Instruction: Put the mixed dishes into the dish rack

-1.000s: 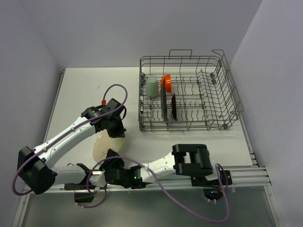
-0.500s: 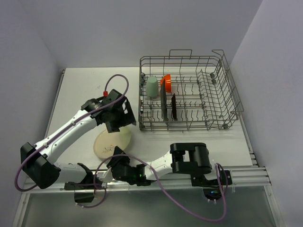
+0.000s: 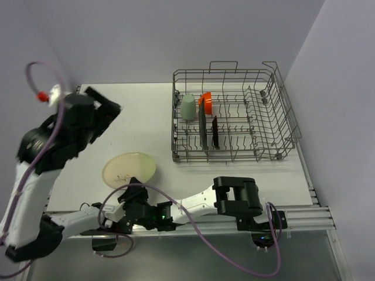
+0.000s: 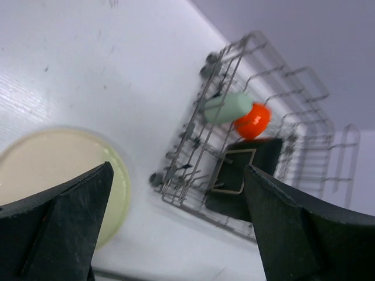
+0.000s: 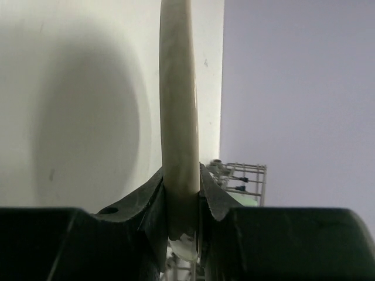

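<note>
The cream round plate (image 3: 129,168) lies low over the table's front left. My right gripper (image 3: 133,190) is shut on its near rim. The right wrist view shows that rim (image 5: 179,117) edge-on, pinched between the fingers of the right gripper (image 5: 181,190). My left gripper (image 3: 110,111) is raised at the far left, open and empty, with the plate (image 4: 53,175) below its left finger (image 4: 58,228). In the dish rack (image 3: 266,126) stand the pale green cup (image 3: 187,107), orange bowl (image 3: 205,100), black square plate (image 3: 203,129) and small dark plate (image 3: 215,132).
The rack (image 4: 193,158) fills the back right of the table, with its right half holding only tines. The right arm's links (image 3: 234,199) stretch along the near edge. Walls close in the left, back and right sides.
My left gripper opened, let go of the cream plate and swung up and to the left. The plate dropped flatter and shifted left. My right gripper shut on its near rim.
</note>
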`<action>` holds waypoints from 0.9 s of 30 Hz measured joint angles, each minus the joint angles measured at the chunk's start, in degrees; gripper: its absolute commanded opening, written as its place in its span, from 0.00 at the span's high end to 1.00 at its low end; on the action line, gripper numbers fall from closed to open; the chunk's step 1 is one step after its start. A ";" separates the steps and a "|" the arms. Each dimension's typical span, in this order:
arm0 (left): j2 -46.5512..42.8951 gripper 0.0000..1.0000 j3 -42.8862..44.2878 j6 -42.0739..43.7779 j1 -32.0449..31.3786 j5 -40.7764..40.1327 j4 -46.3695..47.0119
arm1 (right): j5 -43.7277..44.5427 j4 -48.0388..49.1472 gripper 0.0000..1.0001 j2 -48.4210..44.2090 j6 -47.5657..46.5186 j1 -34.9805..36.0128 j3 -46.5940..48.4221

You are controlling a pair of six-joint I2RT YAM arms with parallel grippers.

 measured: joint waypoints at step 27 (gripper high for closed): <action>-29.88 0.02 -25.70 -0.70 0.04 -6.78 12.98 | -7.76 -47.74 1.00 -37.48 63.69 -28.28 29.97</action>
